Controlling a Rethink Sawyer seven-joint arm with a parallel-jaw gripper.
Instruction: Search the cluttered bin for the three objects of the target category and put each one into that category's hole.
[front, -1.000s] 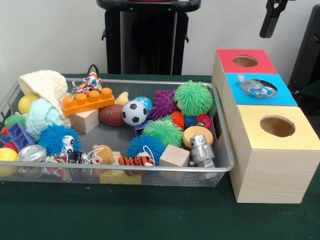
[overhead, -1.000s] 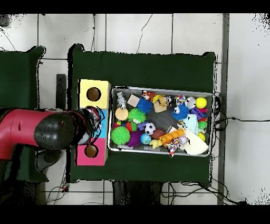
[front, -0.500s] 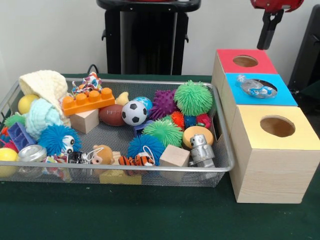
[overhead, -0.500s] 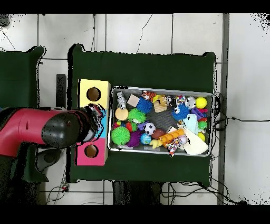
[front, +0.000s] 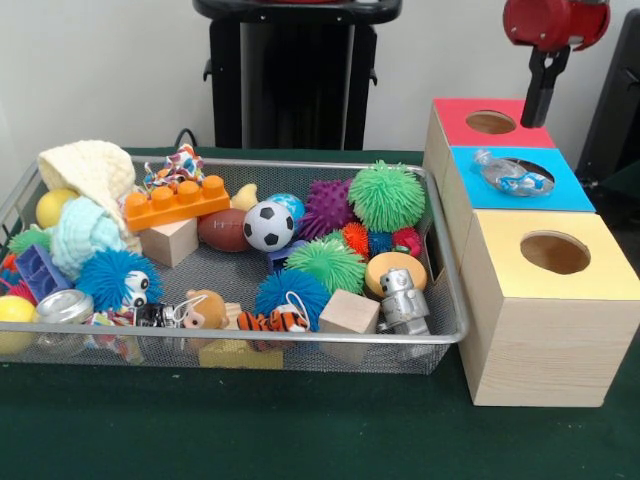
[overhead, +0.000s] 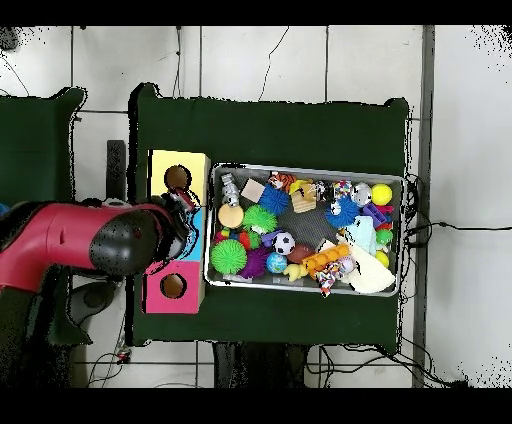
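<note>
gripper (front: 540, 105) hangs over the red box's (front: 490, 140) far edge, can't tell its grip | clear toy (front: 510, 174) sits on blue box hole (front: 522, 172) | overhead: arm (overhead: 85, 240) hides that box; bin (overhead: 400, 180) packed

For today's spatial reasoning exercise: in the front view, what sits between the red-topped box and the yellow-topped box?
The blue-topped box stands between the red-topped box and the yellow-topped box. A clear, silvery object lies over its hole, as the front view shows.
</note>
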